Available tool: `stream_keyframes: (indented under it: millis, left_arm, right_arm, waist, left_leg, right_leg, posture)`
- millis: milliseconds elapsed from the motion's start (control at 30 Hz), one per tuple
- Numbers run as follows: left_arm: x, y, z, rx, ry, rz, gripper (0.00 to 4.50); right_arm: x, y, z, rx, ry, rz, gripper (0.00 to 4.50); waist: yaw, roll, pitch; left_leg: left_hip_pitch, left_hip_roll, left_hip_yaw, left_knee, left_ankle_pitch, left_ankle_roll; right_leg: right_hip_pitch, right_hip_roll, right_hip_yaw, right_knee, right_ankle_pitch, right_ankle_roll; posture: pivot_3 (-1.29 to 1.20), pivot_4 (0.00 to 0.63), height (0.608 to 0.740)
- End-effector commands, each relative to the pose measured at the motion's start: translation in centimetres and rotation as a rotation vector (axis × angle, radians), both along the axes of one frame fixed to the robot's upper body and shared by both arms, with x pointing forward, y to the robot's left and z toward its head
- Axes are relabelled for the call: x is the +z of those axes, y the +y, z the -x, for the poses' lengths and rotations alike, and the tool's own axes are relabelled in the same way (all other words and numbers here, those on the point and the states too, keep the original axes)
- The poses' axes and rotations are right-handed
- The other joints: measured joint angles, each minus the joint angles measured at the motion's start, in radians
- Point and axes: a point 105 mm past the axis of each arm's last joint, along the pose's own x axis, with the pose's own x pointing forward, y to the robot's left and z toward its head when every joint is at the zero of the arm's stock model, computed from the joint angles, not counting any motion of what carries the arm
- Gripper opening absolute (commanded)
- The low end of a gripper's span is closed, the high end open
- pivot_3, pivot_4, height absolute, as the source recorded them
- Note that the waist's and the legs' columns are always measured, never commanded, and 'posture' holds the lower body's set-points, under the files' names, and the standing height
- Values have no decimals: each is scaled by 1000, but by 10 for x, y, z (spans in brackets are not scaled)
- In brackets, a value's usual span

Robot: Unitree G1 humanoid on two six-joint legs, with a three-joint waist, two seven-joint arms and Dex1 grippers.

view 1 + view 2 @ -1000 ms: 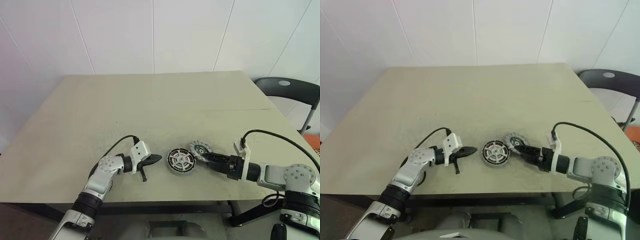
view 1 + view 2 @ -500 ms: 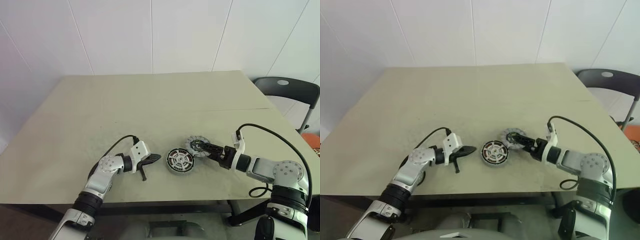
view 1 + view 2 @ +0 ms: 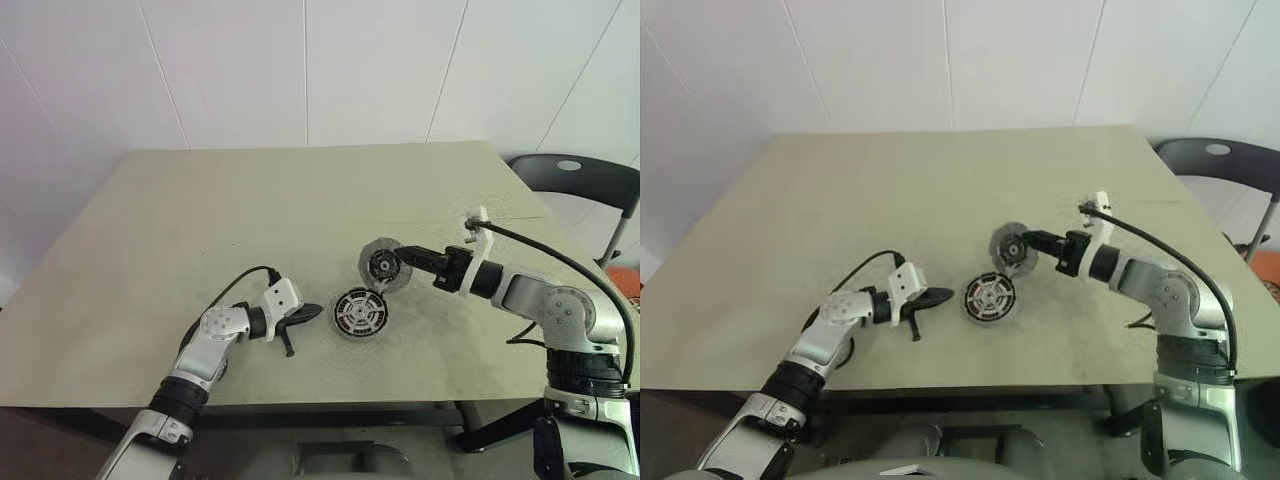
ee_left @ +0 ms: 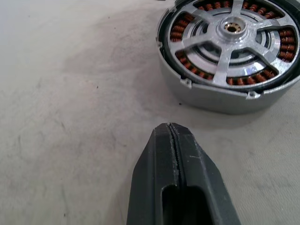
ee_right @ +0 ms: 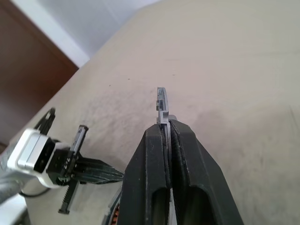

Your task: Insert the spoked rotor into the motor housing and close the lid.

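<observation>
The motor housing (image 3: pixel 360 315) rests near the table's front edge, its copper windings ringing a silver hub. Inside the cup lies the spoked rotor (image 4: pixel 202 42), pale spokes over dark gaps. My left gripper (image 3: pixel 312 315) lies shut and empty on the table just left of the housing, its tip (image 4: pixel 172 129) a short way from the rim. The lid (image 3: pixel 380 267), a grey ribbed disc, hangs on edge above and just behind the housing. My right gripper (image 3: pixel 393 262) is shut on its rim, and the lid (image 5: pixel 161 101) shows edge-on between the fingers.
The beige table (image 3: pixel 300 200) stretches open behind and to both sides of the housing. A dark chair (image 3: pixel 575 180) stands off the table's right rear corner. White walls rise behind.
My right gripper has shut on the lid, lifted it off the table, rolled it onto its edge and carried it up and left. The left gripper and housing stayed put.
</observation>
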Motion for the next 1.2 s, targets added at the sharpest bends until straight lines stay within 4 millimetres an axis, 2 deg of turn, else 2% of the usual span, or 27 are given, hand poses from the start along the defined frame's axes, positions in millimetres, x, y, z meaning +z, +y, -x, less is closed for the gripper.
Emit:
stream_keyframes:
  millis: [33,267,367,467,567,767,933,1200]
  left_arm:
    - [8,-1,-4,-13,-44,-9,0]
    - [7,-1,-5,-18,-49,-18,0]
    - [7,-2,-6,-21,-50,-20,0]
    - [7,-3,-7,-23,-51,-24,0]
    - [6,-4,-7,-24,-50,-25,0]
    - [5,-4,-8,-24,-48,-29,0]
    - [4,-4,-8,-21,-47,-34,0]
    - [2,-4,-8,-14,-42,-39,0]
  right_arm:
    - [18,10,9,92,-158,51,45]
    - [14,12,13,161,-385,259,45]
    - [1,12,24,258,-472,418,45]
    - [-11,13,37,351,-502,491,45]
    - [-14,12,45,394,-522,511,45]
    - [-7,13,48,391,-440,371,45]
    - [-2,18,50,382,-400,277,1368]
    - [7,18,36,282,-425,233,3981]
  waist:
    - [0,0,0]
    - [-1,0,0]
    - [3,0,0]
    - [2,-1,0]
    - [1,-1,0]
    - [2,-1,0]
    - [2,-1,0]
    - [2,-1,0]
  left_leg:
    - [0,0,0,0,0,0]
    - [0,0,0,0,0,0]
    - [0,0,0,0,0,0]
    - [0,0,1,0,0,0]
    - [1,0,0,0,0,0]
    - [2,0,0,1,0,0]
    - [2,0,0,0,0,0]
    - [2,0,0,1,0,0]
  right_leg:
    - [0,0,0,0,0,0]
    - [0,0,0,0,0,0]
    - [0,0,0,0,0,0]
    - [0,0,0,-1,0,0]
    - [1,0,0,0,0,0]
    - [2,0,0,0,0,0]
    - [2,0,0,0,0,0]
    - [2,0,0,0,0,0]
  posture:
    - [0,0,740]
    - [0,0,740]
    - [0,0,740]
    - [0,0,740]
    - [0,0,740]
    - [0,0,740]
    - [0,0,740]
    - [0,0,740]
